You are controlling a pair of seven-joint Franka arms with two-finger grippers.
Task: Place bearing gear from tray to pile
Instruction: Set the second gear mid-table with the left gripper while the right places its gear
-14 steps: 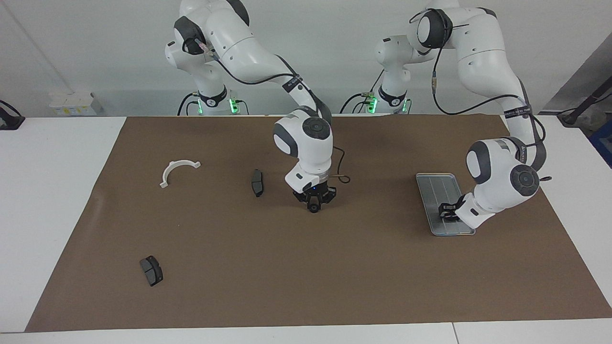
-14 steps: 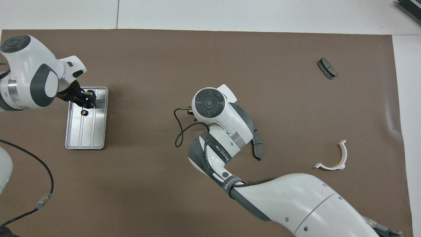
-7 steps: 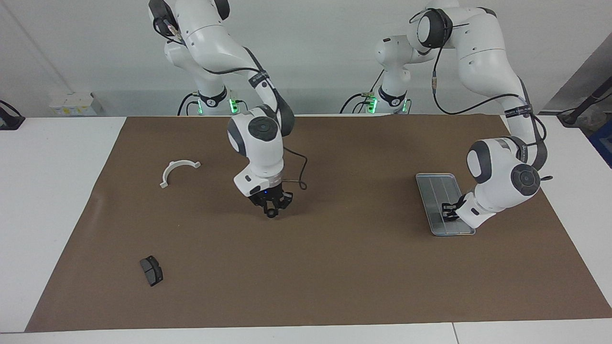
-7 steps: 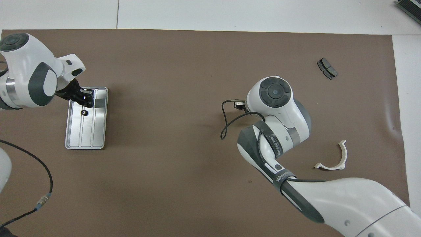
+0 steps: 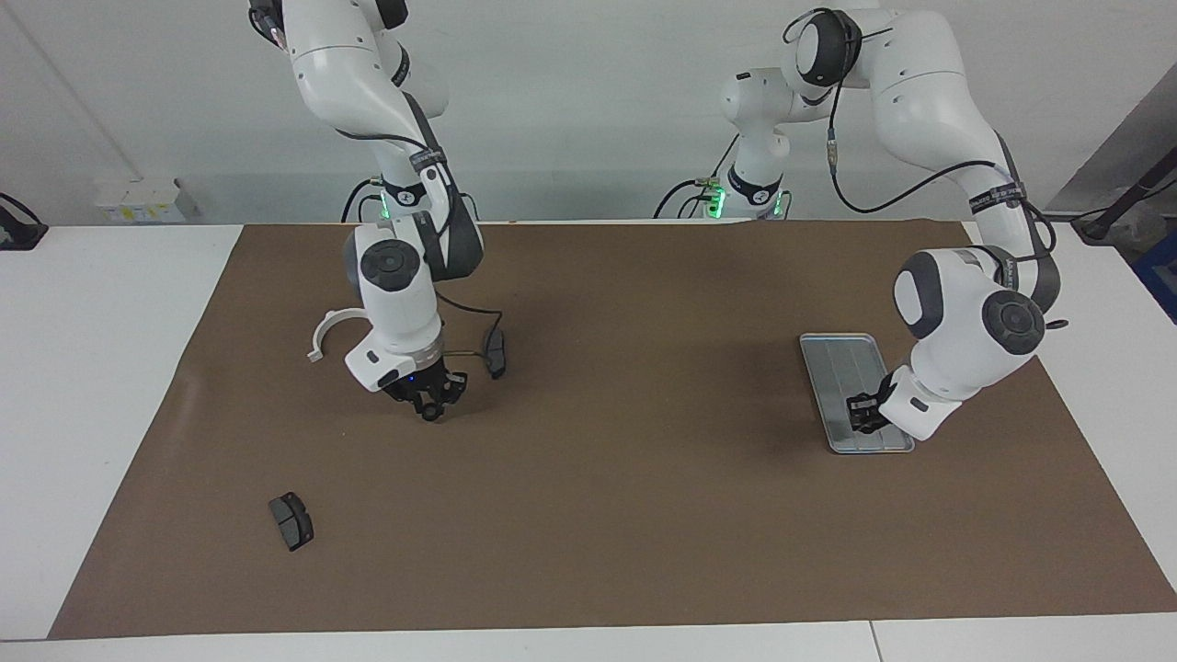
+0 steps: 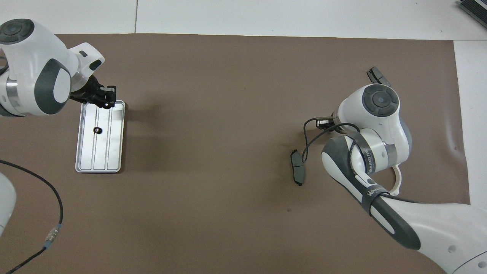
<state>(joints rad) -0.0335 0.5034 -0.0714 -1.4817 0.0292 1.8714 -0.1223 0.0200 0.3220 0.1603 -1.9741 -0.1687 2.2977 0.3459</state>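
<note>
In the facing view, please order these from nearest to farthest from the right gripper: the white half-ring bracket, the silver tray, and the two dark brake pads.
From the right gripper, over the mat:
1. Brake pad beside it, toward the tray.
2. White half-ring bracket, partly hidden by the arm.
3. Second brake pad, farthest from the robots.
4. Silver tray, at the left arm's end.

The first two are nearly alike.

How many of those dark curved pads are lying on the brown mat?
2. One dark pad lies beside the right gripper, toward the middle of the mat. The other dark pad lies farthest from the robots, toward the right arm's end. The arms could hide more.
</note>
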